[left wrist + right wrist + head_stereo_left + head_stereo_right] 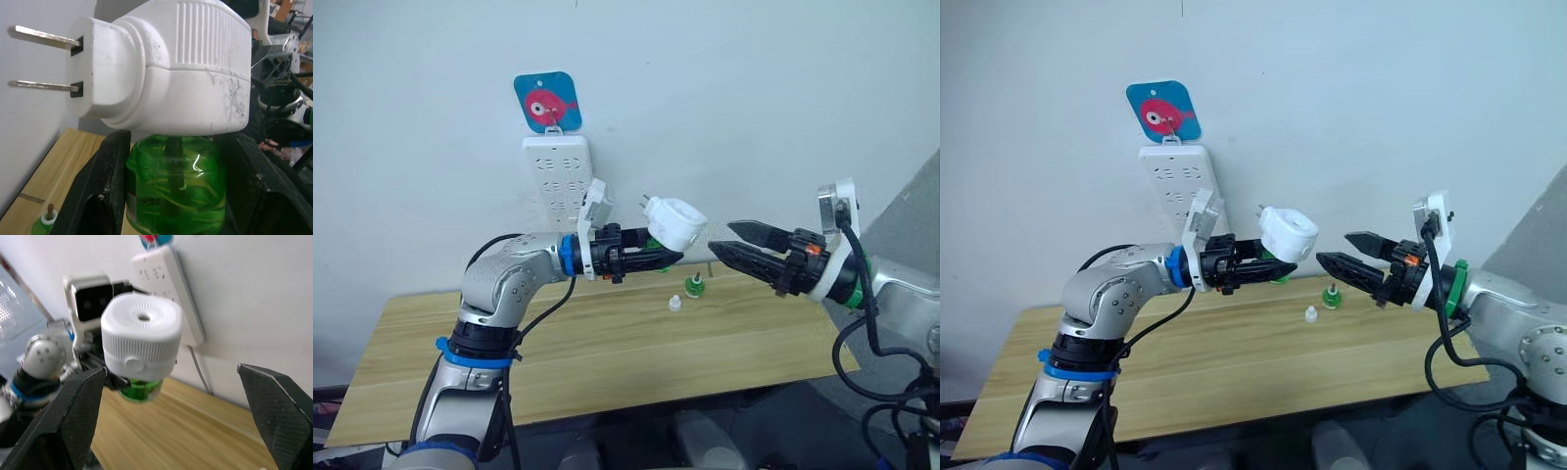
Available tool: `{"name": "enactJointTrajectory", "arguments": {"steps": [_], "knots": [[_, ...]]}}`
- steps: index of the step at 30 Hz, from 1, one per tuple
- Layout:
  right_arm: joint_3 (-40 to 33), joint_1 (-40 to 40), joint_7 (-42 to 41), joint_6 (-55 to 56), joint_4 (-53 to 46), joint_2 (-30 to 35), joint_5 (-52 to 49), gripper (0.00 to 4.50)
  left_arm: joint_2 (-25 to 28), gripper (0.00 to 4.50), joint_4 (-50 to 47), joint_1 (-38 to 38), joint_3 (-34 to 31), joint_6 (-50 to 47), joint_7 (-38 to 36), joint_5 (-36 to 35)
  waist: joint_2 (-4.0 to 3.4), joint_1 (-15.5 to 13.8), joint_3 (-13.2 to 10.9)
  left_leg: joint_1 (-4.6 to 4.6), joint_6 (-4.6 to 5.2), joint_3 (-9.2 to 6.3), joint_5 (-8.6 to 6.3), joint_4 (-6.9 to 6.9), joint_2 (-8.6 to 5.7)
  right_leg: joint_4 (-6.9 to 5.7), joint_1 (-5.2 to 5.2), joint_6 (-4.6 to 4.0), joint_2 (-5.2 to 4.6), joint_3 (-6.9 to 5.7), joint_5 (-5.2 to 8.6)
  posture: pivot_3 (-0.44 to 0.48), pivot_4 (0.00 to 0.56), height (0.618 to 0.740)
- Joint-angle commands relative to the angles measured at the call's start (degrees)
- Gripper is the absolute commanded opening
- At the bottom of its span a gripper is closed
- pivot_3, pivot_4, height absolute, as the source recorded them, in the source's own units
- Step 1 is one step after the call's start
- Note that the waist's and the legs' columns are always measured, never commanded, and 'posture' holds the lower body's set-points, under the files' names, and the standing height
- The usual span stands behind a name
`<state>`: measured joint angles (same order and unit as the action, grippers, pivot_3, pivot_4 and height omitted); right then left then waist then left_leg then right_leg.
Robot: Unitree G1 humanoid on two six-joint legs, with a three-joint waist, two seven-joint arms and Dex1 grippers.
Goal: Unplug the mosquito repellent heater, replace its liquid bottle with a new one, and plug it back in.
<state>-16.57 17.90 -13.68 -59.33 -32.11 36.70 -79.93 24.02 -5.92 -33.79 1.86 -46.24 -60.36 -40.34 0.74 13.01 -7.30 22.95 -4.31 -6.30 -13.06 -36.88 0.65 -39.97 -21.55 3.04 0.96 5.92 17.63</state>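
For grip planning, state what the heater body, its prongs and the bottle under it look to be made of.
Mosquito repellent heater: white matte moulded plastic, by its ribbed panel and dark scuffs. Prongs: flat bare metal, dull silver sheen. Green bottle: translucent glossy plastic, probably, with a bright highlight and a dark wick seen through it; the left gripper holds it.

A plain pale grey-white wall [754, 108] fills the upper part of the scene, evenly lit with soft shadows. Against it stands a light wooden table [607, 362] with a visible grain, its front edge running across the lower half. On the wall at about 11 o'clock hangs a blue square hook plate [548, 101] bearing a pink fish picture. Directly beneath it hangs a tall white power strip [556, 176], upright against the wall.
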Motion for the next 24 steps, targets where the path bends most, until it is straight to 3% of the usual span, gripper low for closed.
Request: {"name": "enactJointTrajectory", "arguments": {"steps": [1,12,24], "knots": [[1.9,0.51,4.47,2.97,-1.58,-2.57,-1.91,4.5,-0.5,2.28,-1.12,-0.07,-1.95,0.13,0.82,-2.24,0.0,0.05,0.0,0.0,0.0,0.0,0.0,0.0,-0.01,0.01,0.01,0.0,0.0,0.0,0.0,-0.268,0.046,0.74],[9.11,6.22,9.62,5.83,0.28,-7.37,-1.92,4.5,-0.97,2.28,-2.74,-0.1,-1.75,0.97,3.08,-2.45,-0.02,0.07,0.01,0.0,0.0,-0.02,0.0,0.0,-0.02,0.01,0.01,0.0,-0.01,0.0,0.0,-0.263,0.042,0.74],[12.32,9.59,8.66,7.08,3.83,-11.26,1.56,4.5,-1.32,2.28,-4.52,-1.25,-2.13,-0.8,6.39,-4.99,-0.04,0.07,0.03,-0.01,0.0,-0.05,0.0,0.01,-0.01,0.0,0.01,-0.07,-0.01,-0.02,-0.04,-0.246,0.035,0.74]]}}
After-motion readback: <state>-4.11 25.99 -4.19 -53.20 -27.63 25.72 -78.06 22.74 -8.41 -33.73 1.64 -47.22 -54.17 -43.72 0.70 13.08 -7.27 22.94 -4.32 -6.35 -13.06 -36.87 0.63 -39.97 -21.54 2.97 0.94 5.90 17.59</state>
